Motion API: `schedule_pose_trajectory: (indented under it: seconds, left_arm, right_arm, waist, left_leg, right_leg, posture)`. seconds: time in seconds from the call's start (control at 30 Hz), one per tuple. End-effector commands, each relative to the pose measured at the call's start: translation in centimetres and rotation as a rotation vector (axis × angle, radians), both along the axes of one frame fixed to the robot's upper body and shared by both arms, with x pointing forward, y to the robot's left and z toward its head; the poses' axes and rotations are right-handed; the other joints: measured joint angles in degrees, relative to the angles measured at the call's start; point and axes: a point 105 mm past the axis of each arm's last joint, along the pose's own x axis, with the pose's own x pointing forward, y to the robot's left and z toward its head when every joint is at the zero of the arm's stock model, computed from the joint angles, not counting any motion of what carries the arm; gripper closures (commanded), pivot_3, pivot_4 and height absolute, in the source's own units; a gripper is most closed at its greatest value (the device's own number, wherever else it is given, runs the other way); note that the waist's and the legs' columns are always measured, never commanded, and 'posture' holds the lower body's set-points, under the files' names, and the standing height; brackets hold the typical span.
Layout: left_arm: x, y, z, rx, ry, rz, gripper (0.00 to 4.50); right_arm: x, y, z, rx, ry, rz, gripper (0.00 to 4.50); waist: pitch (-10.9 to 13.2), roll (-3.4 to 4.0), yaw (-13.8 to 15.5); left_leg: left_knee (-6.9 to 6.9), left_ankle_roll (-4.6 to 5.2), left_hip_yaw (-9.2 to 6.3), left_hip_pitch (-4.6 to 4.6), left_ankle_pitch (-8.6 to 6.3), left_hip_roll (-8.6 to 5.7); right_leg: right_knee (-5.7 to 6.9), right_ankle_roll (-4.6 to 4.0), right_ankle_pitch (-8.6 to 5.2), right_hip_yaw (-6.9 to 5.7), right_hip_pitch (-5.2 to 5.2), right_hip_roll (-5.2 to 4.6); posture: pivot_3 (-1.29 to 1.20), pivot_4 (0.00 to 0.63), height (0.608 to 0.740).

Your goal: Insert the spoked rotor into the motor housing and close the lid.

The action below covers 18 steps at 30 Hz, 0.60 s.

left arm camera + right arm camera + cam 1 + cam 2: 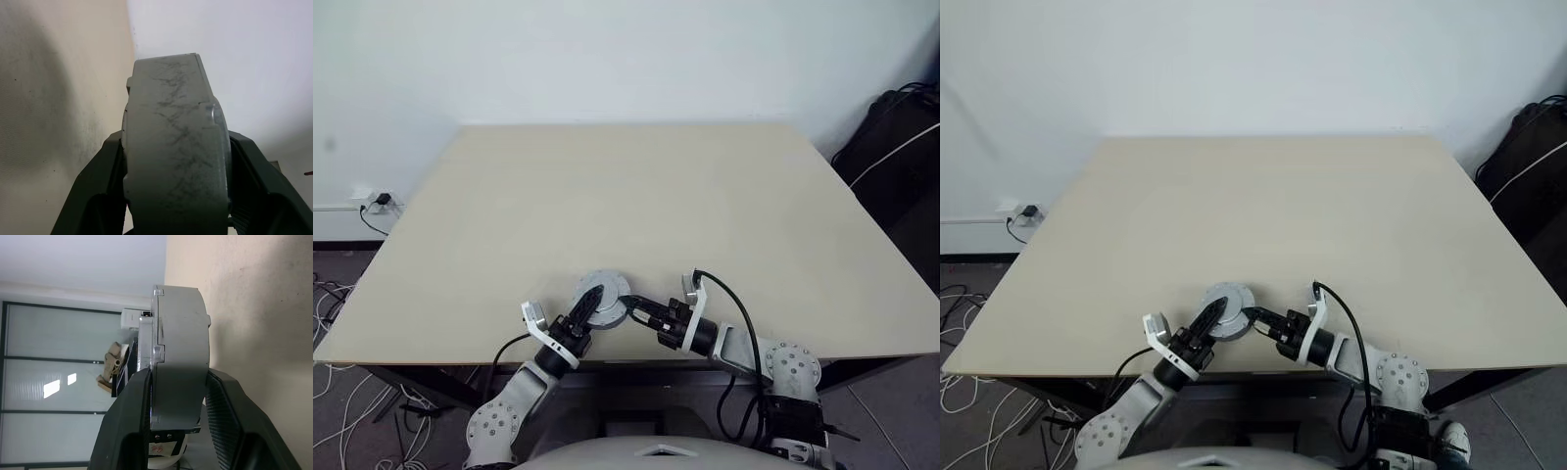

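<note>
Motor housing: near desk edge, lid apparently on.
Left pincer: pinching its faces.
Right pincer: clamping the rim.
Handling: likely rigid, heavy, smooth metal; grip across flat faces.

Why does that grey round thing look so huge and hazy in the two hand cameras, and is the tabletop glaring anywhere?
Left wrist view: the motor housing sits right against the lens between the fingers, so it looms and softens. Right wrist view: same closeness, with bright windows behind. Head views: the table is evenly lit, without glare, and both grippers cast only faint shadows.
</note>
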Motion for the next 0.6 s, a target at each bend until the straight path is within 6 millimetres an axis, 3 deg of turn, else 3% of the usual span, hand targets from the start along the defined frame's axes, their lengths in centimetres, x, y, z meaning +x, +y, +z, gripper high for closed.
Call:
schedule_pose_trajectory:
  seconds: [0.03, 0.13, 0.37, 0.47, 0.6]
  left_arm:
    - [0.4, -1.4, 1.1, -0.061, -0.031, 0.002, 2.25]
    - [0.5, -1.5, 1.1, -0.056, -0.031, 0.0, 2.25]
    - [0.8, -1.2, 1.0, -0.02, -0.041, 0.013, 2.39]
    - [1.1, -0.7, 1.1, 0.006, -0.046, 0.035, 2.39]
    - [1.8, 0.2, 1.6, 0.033, -0.064, 0.076, 2.39]
  right_arm:
    - [1.2, -0.2, 1.3, -0.069, -0.109, -0.039, 3.19]
    - [1.8, -0.6, 1.2, -0.151, -0.172, -0.087, 3.19]
    - [1.8, -1.0, 2.1, -0.172, -0.258, -0.082, 0.88]
    - [1.5, -1.0, 2.3, -0.265, -0.334, -0.064, 0.0]
    - [1.3, -1.2, 2.3, -0.431, -0.488, -0.062, 0.0]
  waist:
    - [0.0, 0.0, 0.0]
    - [0.0, -0.02, 0.0]
    - [0.0, -0.03, 0.1]
    - [0.0, -0.03, 0.2]
    - [-0.1, -0.09, 0.3]
  left_leg:
    - [0.01, -0.01, 0.0, 0.0, -0.01, 0.0]
    - [0.03, -0.01, 0.01, 0.0, -0.01, 0.0]
    - [0.17, -0.07, 0.09, 0.0, -0.09, -0.04]
    - [0.17, -0.08, 0.09, 0.0, -0.08, 0.01]
    - [0.19, -0.1, 0.1, 0.0, -0.08, 0.01]
  right_leg:
    - [0.0, 0.0, 0.0, 0.0, 0.0, 0.0]
    - [0.01, 0.0, 0.01, 0.0, 0.0, 0.0]
    - [-0.01, 0.12, 0.1, 0.05, 0.07, -0.01]
    - [0.0, 0.09, 0.12, 0.05, 0.06, 0.02]
    - [-0.01, 0.09, 0.12, 0.05, 0.06, 0.01]
  posture:
    - [0.0, 0.0, 0.74]
    - [0.0, 0.0, 0.74]
    - [0.0, 0.0, 0.74]
    - [0.0, 0.0, 0.74]
    - [0.0, 0.0, 0.74]
